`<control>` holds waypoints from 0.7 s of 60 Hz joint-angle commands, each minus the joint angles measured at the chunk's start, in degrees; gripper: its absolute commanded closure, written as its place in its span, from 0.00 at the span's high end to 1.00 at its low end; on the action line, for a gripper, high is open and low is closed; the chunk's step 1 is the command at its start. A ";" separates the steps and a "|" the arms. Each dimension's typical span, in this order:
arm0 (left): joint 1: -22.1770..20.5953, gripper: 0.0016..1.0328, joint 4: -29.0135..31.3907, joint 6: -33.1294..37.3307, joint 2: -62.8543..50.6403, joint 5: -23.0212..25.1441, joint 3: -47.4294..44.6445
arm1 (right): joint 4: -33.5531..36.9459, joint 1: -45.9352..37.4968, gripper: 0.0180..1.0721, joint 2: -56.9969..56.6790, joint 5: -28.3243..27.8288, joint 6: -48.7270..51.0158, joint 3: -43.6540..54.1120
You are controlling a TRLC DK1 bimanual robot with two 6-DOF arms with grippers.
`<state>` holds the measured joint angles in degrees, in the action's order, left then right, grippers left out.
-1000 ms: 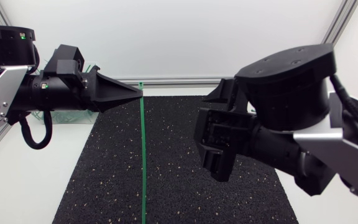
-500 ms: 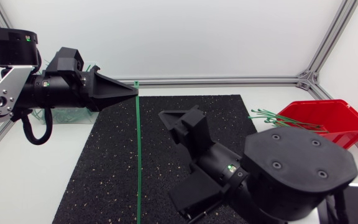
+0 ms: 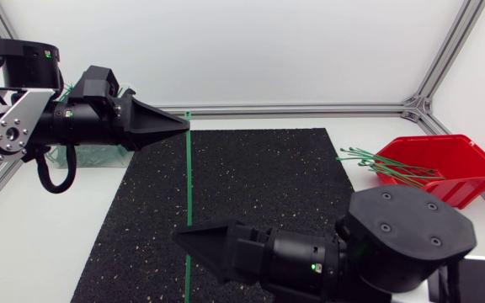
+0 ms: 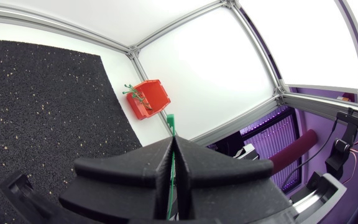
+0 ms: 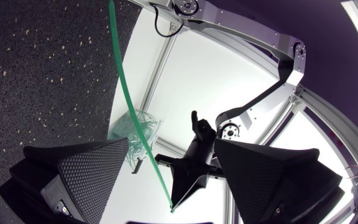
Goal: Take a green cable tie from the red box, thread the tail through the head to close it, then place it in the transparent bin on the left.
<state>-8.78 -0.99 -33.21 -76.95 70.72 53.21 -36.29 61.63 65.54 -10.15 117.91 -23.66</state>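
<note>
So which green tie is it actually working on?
Find the black mat mid-table. The left gripper, at the mat's far edge, is shut on one green cable tie. Unlike the ties bunched in the red box, it stretches alone along the mat.

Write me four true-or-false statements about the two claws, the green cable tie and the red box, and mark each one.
1. The left claw is shut on the green cable tie. True.
2. The right claw grips the tie. False: its fingers stand open, with the tail between them.
3. The red box is empty. False: green ties stick out of it.
4. The held tie is not closed into a loop. True.
</note>
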 commanded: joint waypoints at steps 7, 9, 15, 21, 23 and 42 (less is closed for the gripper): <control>0.07 0.03 0.03 1.04 -1.45 1.18 0.49 | -0.44 -1.68 0.96 2.49 -3.38 3.73 1.60; -0.01 0.03 0.03 1.04 -1.54 1.18 0.58 | 0.35 -1.68 0.96 2.84 -3.21 3.56 1.42; -0.19 0.03 0.12 0.96 -2.33 1.18 1.02 | 0.52 -1.77 0.96 4.16 -4.35 3.38 1.78; -0.10 0.03 0.20 0.96 -3.47 1.18 1.98 | 0.17 -1.68 0.95 5.21 -5.84 3.12 2.83; 0.07 0.03 0.38 0.87 -3.91 1.18 2.34 | -0.18 -1.68 0.95 5.83 -6.02 2.94 3.01; 1.83 0.03 0.20 -3.09 -10.77 4.69 4.62 | -5.98 -1.51 0.75 10.84 -10.77 1.27 3.36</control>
<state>-7.84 -0.64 -34.15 -85.38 73.82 56.10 -40.36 60.20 74.50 -19.86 119.57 -21.39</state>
